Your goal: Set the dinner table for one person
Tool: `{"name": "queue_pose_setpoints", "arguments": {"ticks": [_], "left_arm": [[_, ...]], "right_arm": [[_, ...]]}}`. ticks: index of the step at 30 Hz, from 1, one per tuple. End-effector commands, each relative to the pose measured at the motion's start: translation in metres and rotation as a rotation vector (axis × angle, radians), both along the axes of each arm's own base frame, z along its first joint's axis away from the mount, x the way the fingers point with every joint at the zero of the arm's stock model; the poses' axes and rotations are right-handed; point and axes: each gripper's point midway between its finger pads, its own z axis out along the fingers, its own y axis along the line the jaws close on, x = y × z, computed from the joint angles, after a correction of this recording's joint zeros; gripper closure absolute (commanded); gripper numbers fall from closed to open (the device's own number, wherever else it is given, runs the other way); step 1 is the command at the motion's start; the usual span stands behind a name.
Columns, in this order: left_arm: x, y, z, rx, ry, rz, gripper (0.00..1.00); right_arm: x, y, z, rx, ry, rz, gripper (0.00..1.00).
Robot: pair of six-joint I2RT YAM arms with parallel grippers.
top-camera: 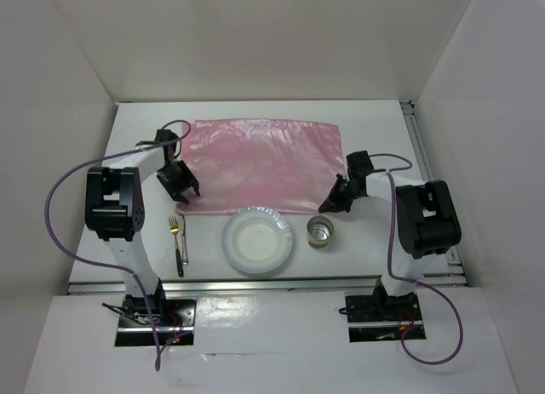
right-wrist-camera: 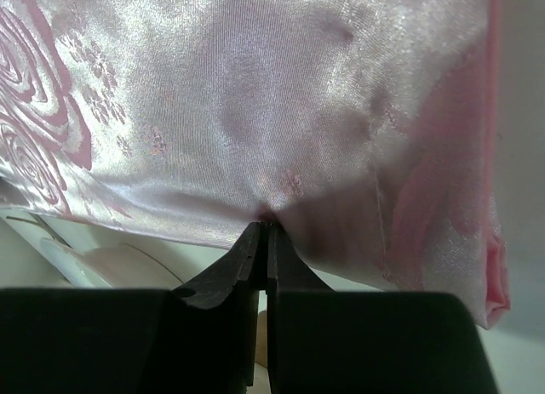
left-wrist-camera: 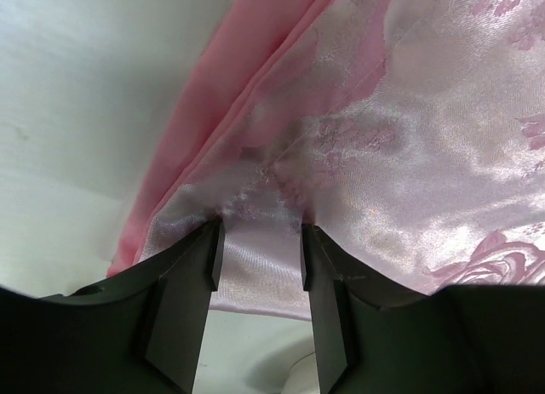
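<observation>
The pink shiny cloth mat [top-camera: 260,164] lies spread on the white dinner table [top-camera: 145,130]. My left gripper [top-camera: 181,192] is at the mat's near left corner. In the left wrist view it [left-wrist-camera: 260,241] is open, its two fingertips over the cloth just inside the mat's near edge [left-wrist-camera: 409,156]. My right gripper [top-camera: 330,202] is at the mat's near right edge. In the right wrist view its jaws [right-wrist-camera: 266,228] are shut, pinching the cloth [right-wrist-camera: 255,96], which puckers at the tips.
A white paper plate [top-camera: 257,241] sits just in front of the mat, touching its near edge. A gold fork with a dark handle [top-camera: 176,236] lies left of the plate. A small metal cup [top-camera: 321,232] stands right of the plate, just in front of the right gripper. White walls enclose the table.
</observation>
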Motion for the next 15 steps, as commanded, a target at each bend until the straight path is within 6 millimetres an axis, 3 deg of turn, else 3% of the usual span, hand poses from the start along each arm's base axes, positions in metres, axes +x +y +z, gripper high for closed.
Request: {"name": "queue_pose_setpoints", "arguments": {"ticks": [1, 4, 7, 10, 15], "left_arm": [[-0.036, 0.025, -0.015, 0.111, 0.102, 0.029, 0.42], [-0.034, 0.026, -0.012, 0.121, 0.081, 0.032, 0.42], [-0.020, 0.031, 0.000, 0.141, 0.057, 0.037, 0.41], [-0.004, 0.030, 0.012, 0.134, 0.007, 0.014, 0.39], [0.030, 0.023, 0.048, 0.159, -0.101, -0.028, 0.35]], "right_arm": [[-0.036, -0.023, -0.025, -0.142, 0.130, -0.015, 1.00], [-0.036, -0.023, -0.025, -0.142, 0.130, -0.015, 1.00], [-0.023, -0.028, -0.008, -0.174, 0.077, -0.008, 1.00], [0.005, -0.030, 0.034, -0.190, -0.056, -0.010, 1.00], [0.044, -0.043, 0.109, -0.277, -0.258, -0.016, 0.86]]}}
